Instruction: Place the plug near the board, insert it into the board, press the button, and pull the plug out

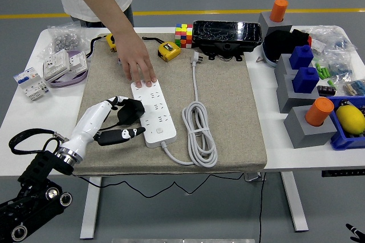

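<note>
Your left hand [122, 120] comes in from the lower left over the grey mat [228, 134], its white forearm angled up toward the white power board [153, 113]. Its dark fingers [121, 134] sit just beside the board's left edge — they look loosely curled around a black plug, but you cannot tell whether they grip it. Only the right hand's fingertips are in view, at the lower right corner.

The board lies lengthwise on the mat, its button [159, 132] near the closer end. A person's hand [136, 63] reaches down from the far side and presses flat on the board's far end, fingertips on its top face.

The board's own plug [195, 57] lies well apart from it, at the far edge of the mat just in front of a black box [227, 35]. Its white cable [199, 134] runs down the mat into a coil beside the board — then curves back to the board's near end.

Near the far edge of the mat sit a yellow tape measure [169, 51] and a colour cube [183, 33].
</note>
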Tool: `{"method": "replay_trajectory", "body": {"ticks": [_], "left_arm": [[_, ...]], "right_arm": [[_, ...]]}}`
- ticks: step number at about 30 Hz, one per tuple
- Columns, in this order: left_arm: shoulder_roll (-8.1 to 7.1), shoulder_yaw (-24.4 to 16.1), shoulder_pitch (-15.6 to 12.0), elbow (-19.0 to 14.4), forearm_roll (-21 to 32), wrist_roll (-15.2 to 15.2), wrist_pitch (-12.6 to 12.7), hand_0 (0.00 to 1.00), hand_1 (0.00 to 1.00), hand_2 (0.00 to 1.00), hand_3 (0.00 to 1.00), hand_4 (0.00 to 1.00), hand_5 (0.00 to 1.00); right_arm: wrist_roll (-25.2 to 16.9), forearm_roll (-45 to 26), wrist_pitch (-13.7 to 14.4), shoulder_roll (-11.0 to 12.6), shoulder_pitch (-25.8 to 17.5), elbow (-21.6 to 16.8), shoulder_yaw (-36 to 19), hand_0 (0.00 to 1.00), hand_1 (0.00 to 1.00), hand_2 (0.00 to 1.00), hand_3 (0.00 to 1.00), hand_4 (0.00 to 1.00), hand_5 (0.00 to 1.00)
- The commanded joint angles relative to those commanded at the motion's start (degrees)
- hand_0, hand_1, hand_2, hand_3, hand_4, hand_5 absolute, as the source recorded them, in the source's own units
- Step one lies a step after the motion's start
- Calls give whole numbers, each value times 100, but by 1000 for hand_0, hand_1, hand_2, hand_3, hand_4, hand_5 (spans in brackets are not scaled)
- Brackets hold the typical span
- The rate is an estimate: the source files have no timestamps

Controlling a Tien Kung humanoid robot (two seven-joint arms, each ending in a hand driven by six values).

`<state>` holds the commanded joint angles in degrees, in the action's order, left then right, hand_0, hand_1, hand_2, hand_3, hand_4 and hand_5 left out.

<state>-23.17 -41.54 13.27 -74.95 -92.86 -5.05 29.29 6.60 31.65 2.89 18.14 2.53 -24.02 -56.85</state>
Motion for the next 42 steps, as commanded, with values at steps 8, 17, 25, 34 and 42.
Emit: {"method": "replay_trajectory", "body": {"ticks": [8,17,25,34,42], "left_arm": [[42,87,91,-4,-45,121,-44,776,824,815,777,932,569],[70,258,262,-43,-97,215,-108,773,821,810,776,898,563],[98,315,390,-102,-206,300,-177,768,811,802,771,892,561],[161,453,566,-80,-250,402,-254,756,794,787,759,884,555],[220,556,707,-109,-280,430,-280,754,787,778,758,878,551]], "right_arm": [[1,3,8,1,9,-5,-3,560,638,623,602,967,499],[4,-5,4,4,4,-1,7,560,638,623,601,967,498],[-7,13,10,-15,6,2,-45,560,638,623,601,967,498],[-4,-4,4,-6,1,5,-15,560,637,623,601,966,498],[-14,-8,5,-10,7,-2,-2,561,637,622,600,965,497]]}}
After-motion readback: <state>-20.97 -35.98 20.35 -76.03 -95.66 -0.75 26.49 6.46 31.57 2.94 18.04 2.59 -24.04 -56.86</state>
